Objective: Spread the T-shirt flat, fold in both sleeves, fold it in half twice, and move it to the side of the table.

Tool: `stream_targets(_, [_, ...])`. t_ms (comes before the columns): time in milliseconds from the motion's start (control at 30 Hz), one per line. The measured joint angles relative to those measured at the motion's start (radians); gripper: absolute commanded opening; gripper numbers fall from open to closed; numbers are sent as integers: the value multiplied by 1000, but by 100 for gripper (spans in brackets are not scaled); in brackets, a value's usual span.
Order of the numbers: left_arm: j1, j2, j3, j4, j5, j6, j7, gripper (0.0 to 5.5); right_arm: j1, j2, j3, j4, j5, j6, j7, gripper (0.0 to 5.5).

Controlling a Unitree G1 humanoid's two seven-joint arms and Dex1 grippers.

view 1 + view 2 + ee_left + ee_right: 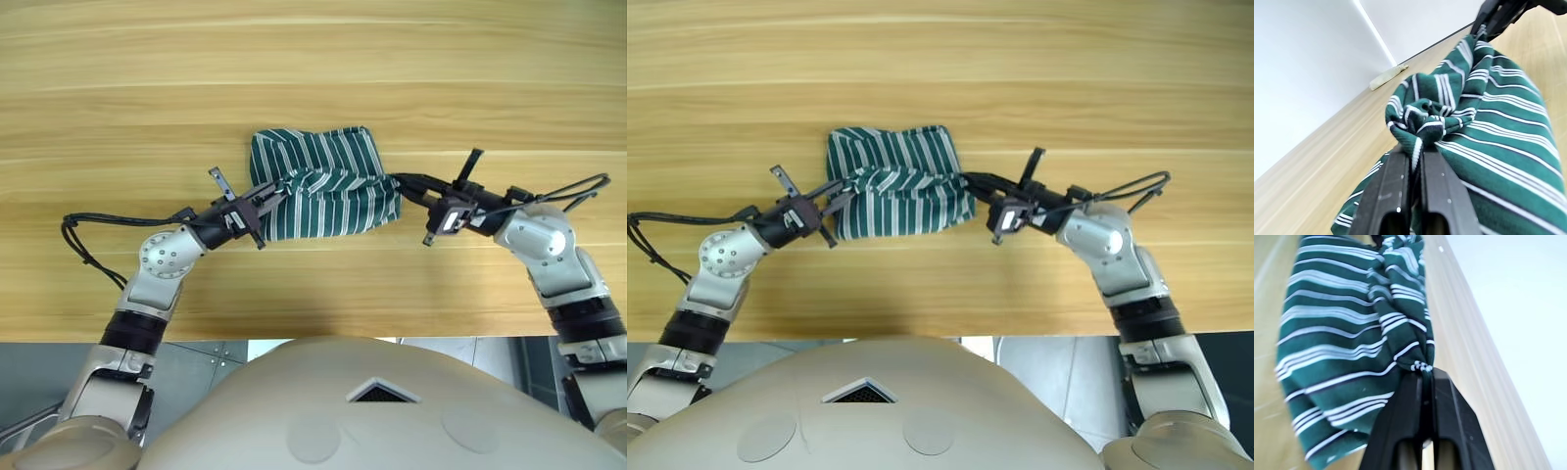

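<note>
T-shirt (331, 164) pinched at opposite edges by left hand (279, 190) and right hand (397, 179).

Silver-grey arms (162, 257), looping black cables (66, 230), black left tool (277, 192) and right tool (400, 180).

The T-shirt (323, 186) is dark green with thin white stripes in groups. It is folded down to a compact, roughly rectangular bundle near the middle of the wooden tabletop (313, 59), with its far edge lying on the wood. Midway between the near and far edges, the left side is gathered into a wrinkled bunch between the clamped jaws of the left gripper (277, 193), the right side is nipped tight between the jaws of the right gripper (397, 179), and the cloth drapes between them.
</note>
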Motion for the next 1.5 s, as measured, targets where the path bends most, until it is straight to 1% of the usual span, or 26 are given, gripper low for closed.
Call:
stream_targets(167, [-73,-49,11,110,47,-6,40,7,-168,113,2,172,-73,33,-85,2])
stream_targets(267, [-119,-79,14,194,84,-4,83,7,-258,181,23,285,-124,40,-139,2])
stream_targets(433, [-135,-110,19,258,89,-23,105,7,-329,220,51,435,-179,22,-182,2])
stream_targets(733, [-139,-162,41,301,88,-41,128,7,-478,286,115,671,-262,-37,-256,2])
stream_targets(767, [-139,-164,42,302,83,-41,127,43,-499,291,117,706,-279,-40,-272,2])
stream_targets(800, [-139,-166,44,306,77,-41,126,57,-518,295,118,731,-281,-43,-285,39])
stream_targets(833, [-139,-170,46,309,69,-40,124,71,-534,301,120,755,-286,-47,-297,46])
stream_targets(967, [-138,-197,64,335,33,-28,123,135,-604,343,145,879,-323,-51,-365,116])
stream_targets(1133, [-176,-219,124,427,30,10,178,201,-669,373,154,997,-345,-48,-435,188])
stream_targets(1333, [-215,-247,152,487,29,6,210,311,-719,417,158,1090,-362,-30,-487,303])
stream_targets(1433, [-222,-259,177,507,28,9,249,355,-734,432,155,1122,-365,-5,-525,311])
stream_targets(1500, [-248,-265,209,545,21,25,284,395,-743,449,152,1136,-361,8,-529,311])
